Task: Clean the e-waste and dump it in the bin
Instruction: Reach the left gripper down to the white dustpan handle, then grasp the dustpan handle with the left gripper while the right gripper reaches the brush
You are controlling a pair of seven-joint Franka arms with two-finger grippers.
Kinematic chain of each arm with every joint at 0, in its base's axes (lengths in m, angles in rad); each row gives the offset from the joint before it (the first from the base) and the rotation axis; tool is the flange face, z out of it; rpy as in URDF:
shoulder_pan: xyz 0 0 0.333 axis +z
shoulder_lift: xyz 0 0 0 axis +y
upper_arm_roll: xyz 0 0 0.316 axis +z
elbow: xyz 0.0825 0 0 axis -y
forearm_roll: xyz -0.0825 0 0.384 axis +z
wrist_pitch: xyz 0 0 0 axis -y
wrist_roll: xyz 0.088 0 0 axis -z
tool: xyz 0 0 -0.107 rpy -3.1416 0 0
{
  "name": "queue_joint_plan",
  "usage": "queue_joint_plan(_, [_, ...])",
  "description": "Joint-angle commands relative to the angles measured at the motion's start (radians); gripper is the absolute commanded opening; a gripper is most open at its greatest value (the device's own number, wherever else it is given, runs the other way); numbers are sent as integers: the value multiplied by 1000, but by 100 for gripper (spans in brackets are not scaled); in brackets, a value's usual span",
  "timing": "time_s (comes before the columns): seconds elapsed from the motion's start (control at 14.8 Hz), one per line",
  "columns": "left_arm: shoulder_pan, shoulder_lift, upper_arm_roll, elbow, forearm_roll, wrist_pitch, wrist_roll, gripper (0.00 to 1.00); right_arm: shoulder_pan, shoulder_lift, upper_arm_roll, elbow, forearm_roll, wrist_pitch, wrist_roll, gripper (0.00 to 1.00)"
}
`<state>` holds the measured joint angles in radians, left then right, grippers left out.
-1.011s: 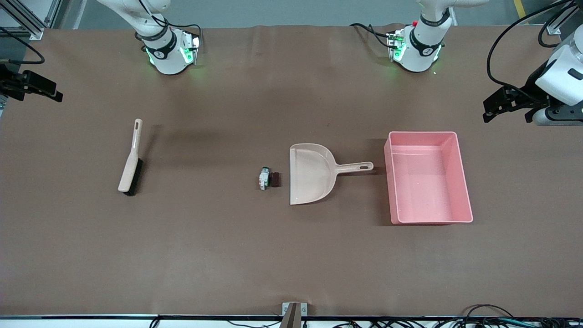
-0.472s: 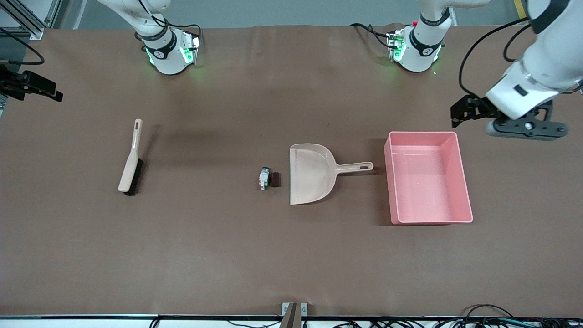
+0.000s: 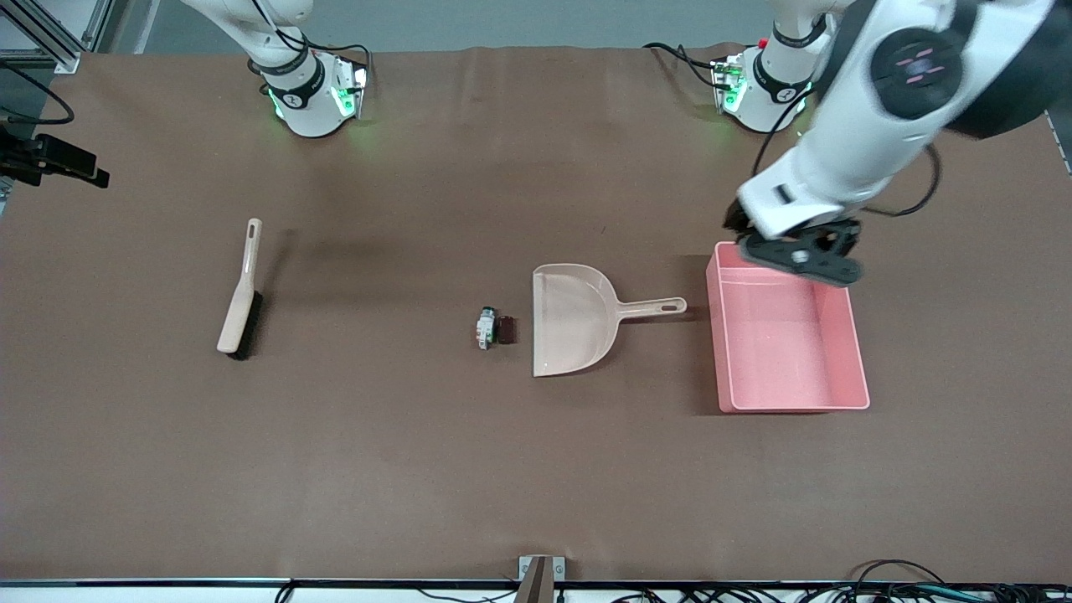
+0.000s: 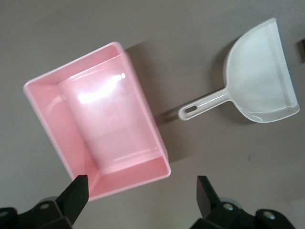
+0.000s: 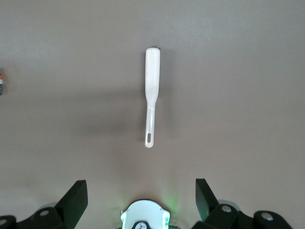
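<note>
The left gripper (image 4: pixel 141 196) has its jaws spread wide, with nothing between them and nothing touched. In the left wrist view its two dark fingertips (image 4: pixel 77 192) show at the lower edge of the frame, one at the lower left and one at the lower right. In the front view the left gripper (image 3: pixel 800 255) appears at the right of the frame, up in the air over the bin's wall that lies closest to the robot bases.

The right gripper (image 5: pixel 141 196) is likewise fully spread and empty; its fingertips (image 5: pixel 76 194) sit at the lower corners of the right wrist view. In the front view only a dark part of it shows at the upper left edge of the frame. The right arm is moving high up, off to the side of the brush (image 5: pixel 151 97), which appears in the centre of its wrist view.

The bin (image 3: pixel 856 360) is a pink rectangular tub standing at centre right of the front view, toward the left arm's end of the table. Its interior holds nothing.

The dustpan (image 3: pixel 574 318) lies flat beside the bin, in the middle of the frame, its handle pointing toward the bin and ending just short of it.

The e-waste (image 3: pixel 492 328) lies just beside the dustpan's open mouth, apart from it: a whitish-grey component touching a small dark maroon block.

The brush (image 3: pixel 241 293) lies at centre left of the front view, well apart from the e-waste, bristles down on the brown table (image 3: pixel 419 469).
</note>
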<state>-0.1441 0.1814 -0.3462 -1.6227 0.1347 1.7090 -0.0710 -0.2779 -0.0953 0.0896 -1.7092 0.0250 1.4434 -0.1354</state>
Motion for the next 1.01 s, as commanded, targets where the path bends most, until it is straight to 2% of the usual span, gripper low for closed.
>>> queue_joint_plan(0.0, [0, 120, -57, 29, 48, 72, 13, 100, -18, -90, -49, -194, 9, 142, -137, 100])
queue_joint_plan(0.13, [-3, 179, -89, 32, 66, 115, 20, 100, -18, -86, -134, -257, 10, 236, -249, 100])
queue_joint_plan(0.27, [-50, 228, -106, 35, 162, 133, 40, 100, -18, -83, -189, -343, 27, 352, -322, 100])
queue_joint_plan(0.47, [-87, 274, -108, 32, 180, 133, 68, 100, -17, -87, -191, -447, 64, 448, -323, 100])
queue_joint_plan(0.67, [-129, 289, -109, 24, 253, 133, 230, 100, 2, -81, -188, -579, 121, 644, -322, 100])
queue_joint_plan(0.81, [-129, 305, -109, 20, 255, 133, 299, 100, 55, -40, -188, -604, 130, 724, -322, 100])
queue_joint_plan(0.94, [-129, 322, -109, 15, 256, 145, 348, 98, 74, 3, -188, -607, 133, 738, -319, 100])
